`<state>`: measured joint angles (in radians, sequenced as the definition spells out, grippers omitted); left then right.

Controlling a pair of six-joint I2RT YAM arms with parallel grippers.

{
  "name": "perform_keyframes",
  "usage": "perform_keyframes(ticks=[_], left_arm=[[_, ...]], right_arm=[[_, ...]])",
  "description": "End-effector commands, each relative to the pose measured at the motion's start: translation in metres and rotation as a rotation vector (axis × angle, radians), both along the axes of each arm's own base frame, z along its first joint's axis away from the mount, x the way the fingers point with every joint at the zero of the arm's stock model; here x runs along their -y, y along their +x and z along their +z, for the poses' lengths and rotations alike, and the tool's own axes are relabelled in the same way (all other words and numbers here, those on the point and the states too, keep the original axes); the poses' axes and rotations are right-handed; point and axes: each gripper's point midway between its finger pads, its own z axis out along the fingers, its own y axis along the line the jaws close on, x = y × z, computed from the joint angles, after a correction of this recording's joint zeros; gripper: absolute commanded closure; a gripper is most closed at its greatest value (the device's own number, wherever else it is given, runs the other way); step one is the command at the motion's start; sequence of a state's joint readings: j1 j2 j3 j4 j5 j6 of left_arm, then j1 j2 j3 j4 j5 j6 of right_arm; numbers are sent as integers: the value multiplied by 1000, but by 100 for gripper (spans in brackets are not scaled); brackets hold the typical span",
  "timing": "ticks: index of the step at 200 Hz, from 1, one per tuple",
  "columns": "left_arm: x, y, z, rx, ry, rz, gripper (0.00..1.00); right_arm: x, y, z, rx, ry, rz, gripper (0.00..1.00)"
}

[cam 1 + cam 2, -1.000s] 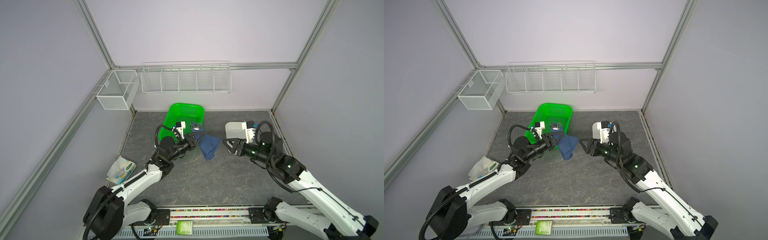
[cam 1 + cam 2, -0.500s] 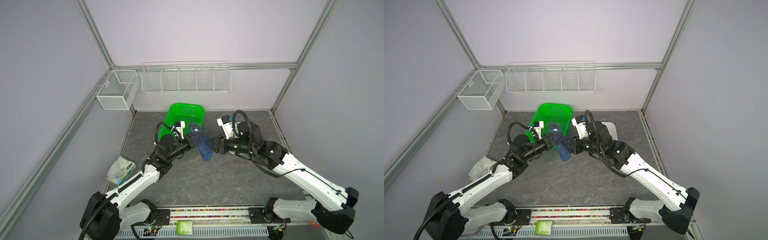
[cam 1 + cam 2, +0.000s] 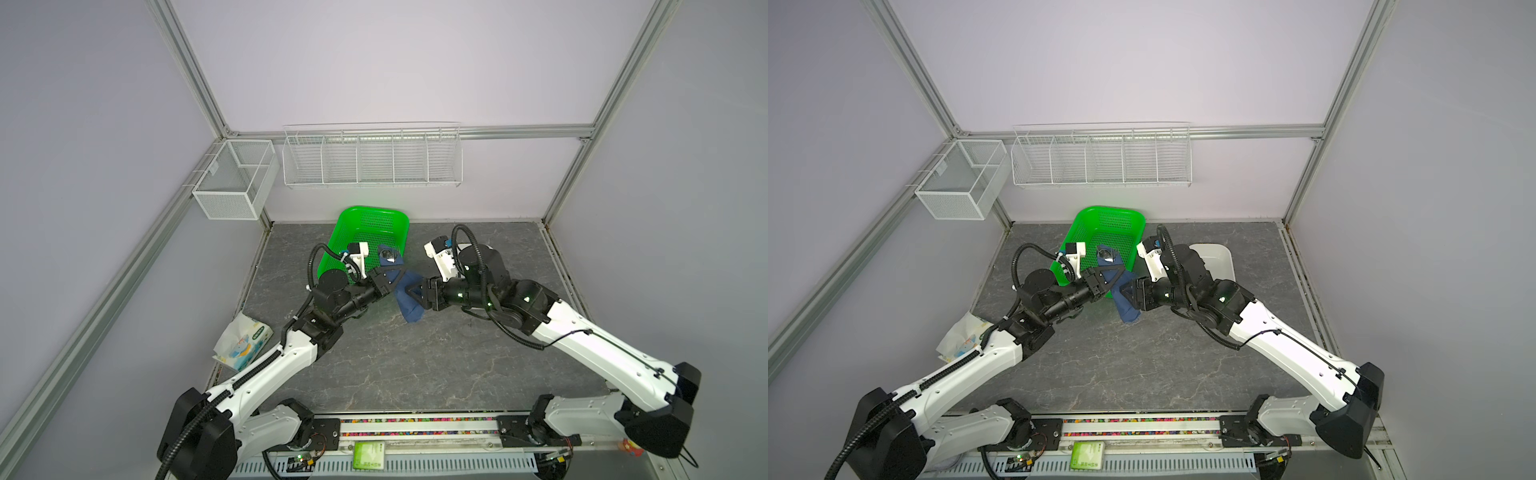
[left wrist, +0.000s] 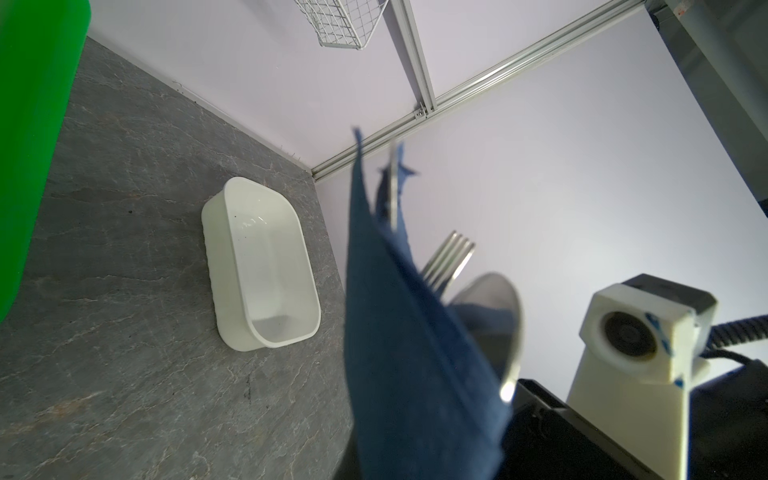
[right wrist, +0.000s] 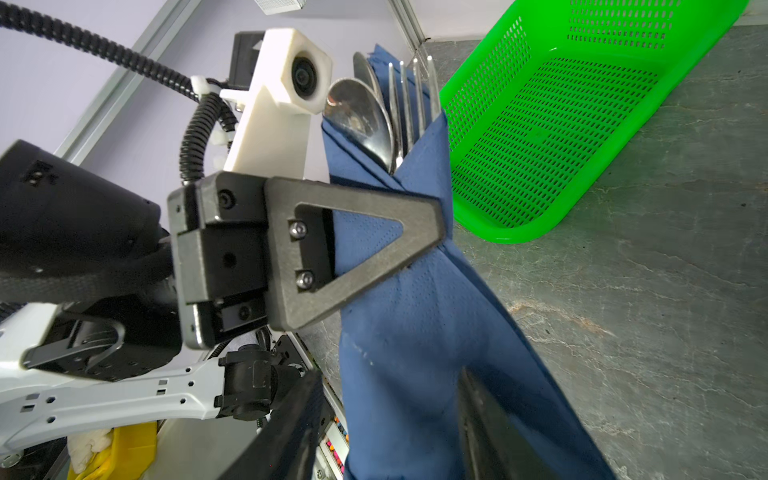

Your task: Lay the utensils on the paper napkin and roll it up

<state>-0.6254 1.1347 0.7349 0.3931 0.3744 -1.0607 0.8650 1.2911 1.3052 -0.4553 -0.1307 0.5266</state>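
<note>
The left pincer [image 5: 438, 226] is closed on the napkin [image 5: 415, 332], about the middle of it, and holds it up from the worktop [image 3: 415, 353]. The napkin is folded around the utensils as a loose blue bundle. It is not a tight roll, because its lower part hangs wide and flat. From the upper end of the bundle three metal heads come out: the fork [image 5: 411, 104] with its tines free, the spoon [image 5: 361, 116] just beside it, and the knife [image 4: 392, 195], of which only the thin blade is seen. In both top views the upper end of the bundle stands in front of the green basket [image 3: 374, 220], and the lower end points down toward the worktop. I cannot tell if this end touches it. The right pincer [image 3: 411, 293] has reached in from the other side. Its jaws stand apart, with the lower part of the napkin between them. Whether they press on the paper I cannot tell. A white tub [image 3: 1221, 257] stands on the worktop behind the right arm, and a tissue pack [image 3: 243, 340] lies at the left edge, well apart from the bundle.
</note>
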Motion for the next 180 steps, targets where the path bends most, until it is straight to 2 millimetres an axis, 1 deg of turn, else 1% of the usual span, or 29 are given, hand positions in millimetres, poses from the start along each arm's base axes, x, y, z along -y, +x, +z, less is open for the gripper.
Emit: perform_keyframes(ticks=[1,66,85,118,180], left_arm=[[-4,-5,40,87,-78,-6,100],[-3,-6,46,62,-132,-20,100],[-4,-7,46,62,-135,-19,100],[-5,-8,49,69,-140,-19,100],[-5,-9,56,83,-158,-25,100]], right_arm=[[-3,1,-9,-3,-11,4,45],[-3,5,-23,-17,-23,-17,44],[-7,2,-20,-18,6,12,44],[-14,-5,-13,-25,73,69,47],[-12,-11,-7,-60,177,118,50]])
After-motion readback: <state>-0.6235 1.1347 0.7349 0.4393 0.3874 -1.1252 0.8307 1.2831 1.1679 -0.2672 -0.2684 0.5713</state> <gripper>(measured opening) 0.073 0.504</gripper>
